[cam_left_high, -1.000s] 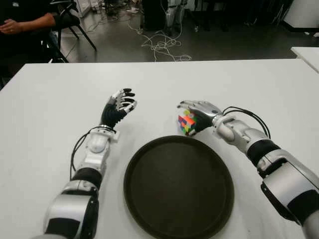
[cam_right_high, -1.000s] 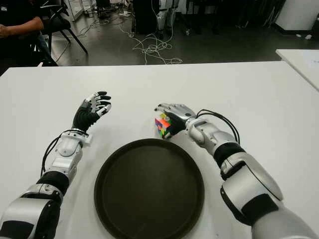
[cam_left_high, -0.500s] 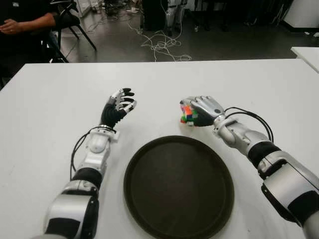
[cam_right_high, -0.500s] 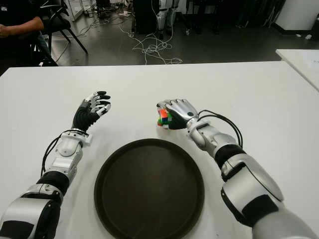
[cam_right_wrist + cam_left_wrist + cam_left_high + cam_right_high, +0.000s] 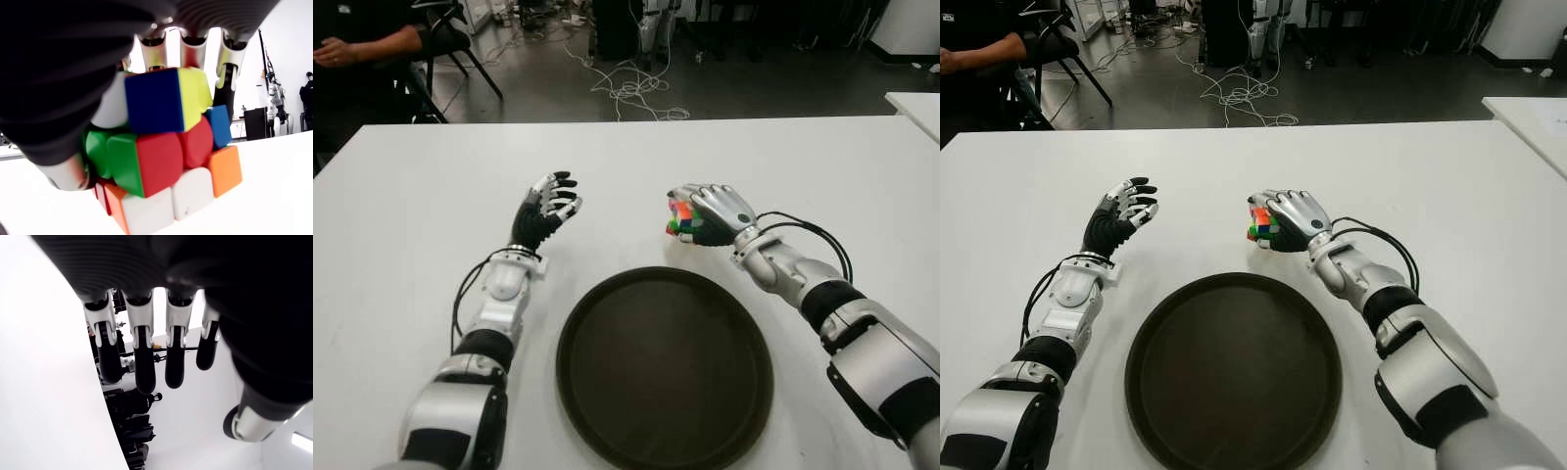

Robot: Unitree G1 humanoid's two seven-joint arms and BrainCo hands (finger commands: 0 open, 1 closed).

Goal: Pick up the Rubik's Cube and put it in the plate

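My right hand is curled around the Rubik's Cube, holding it a little above the white table, just beyond the far rim of the dark round plate. In the right wrist view the cube fills the palm with fingers wrapped over its top, and its lower layer looks twisted. My left hand stays idle to the left of the plate, fingers relaxed and empty.
A person's arm and a chair show beyond the table's far left corner. Cables lie on the floor behind the table. Another white table's corner is at the far right.
My right hand closed on the cube and lifted it off the table, moving slightly farther from the plate rim. The left hand has not moved.
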